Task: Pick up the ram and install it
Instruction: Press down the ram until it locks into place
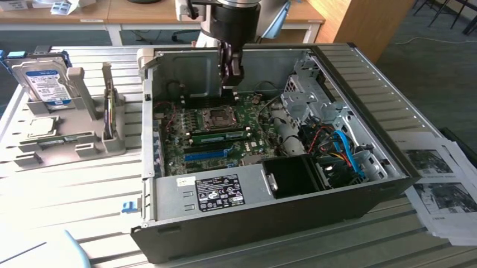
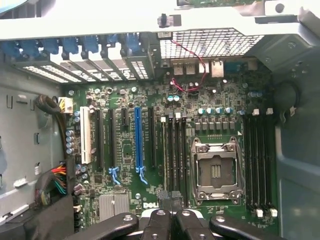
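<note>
End effector (image 1: pixel 230 70) inside open case (image 1: pixel 387 167), above motherboard (image 1: pixel 216 137), walls near.

Mobo (image 1: pixel 216 131) in case (image 1: pixel 372 184), HDD (image 1: pixel 46 84) prob. beside

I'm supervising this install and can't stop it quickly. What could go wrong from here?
The tool hangs over the motherboard in the open computer case. A slightly off descent could strike the open CPU socket right beside the black memory slots. Those slots are narrow and closely packed, so misalignment might jam on a neighbour.
</note>
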Motion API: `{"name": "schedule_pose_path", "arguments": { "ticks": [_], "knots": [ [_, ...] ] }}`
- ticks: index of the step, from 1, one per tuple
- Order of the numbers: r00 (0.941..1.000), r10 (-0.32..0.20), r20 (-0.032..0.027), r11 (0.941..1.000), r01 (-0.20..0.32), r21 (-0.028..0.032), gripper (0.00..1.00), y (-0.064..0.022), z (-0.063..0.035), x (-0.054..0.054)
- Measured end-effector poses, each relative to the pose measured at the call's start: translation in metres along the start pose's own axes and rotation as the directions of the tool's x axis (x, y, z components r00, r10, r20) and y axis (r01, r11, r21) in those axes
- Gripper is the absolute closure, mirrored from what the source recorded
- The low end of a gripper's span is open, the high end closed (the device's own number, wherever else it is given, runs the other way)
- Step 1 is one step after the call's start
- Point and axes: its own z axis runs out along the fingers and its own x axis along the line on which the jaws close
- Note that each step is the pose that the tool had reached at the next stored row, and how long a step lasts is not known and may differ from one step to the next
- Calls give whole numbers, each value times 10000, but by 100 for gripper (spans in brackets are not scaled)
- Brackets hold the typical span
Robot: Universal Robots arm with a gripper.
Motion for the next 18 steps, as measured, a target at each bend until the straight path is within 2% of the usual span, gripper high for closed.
{"name": "schedule_pose_path", "arguments": {
  "ticks": [5, 10, 14, 18],
  "knots": [
    [9989, 458, 9, 9989, -458, -19, 91, 0, 0, 0],
    [9947, 1023, 20, 9947, -1023, -44, 91, 0, 1, 0],
    [9884, 1519, 28, 9884, -1519, -66, 91, 0, 2, 0],
    [9783, 2072, 36, 9783, -2072, -91, 91, 0, 4, 0]
  ]
}}
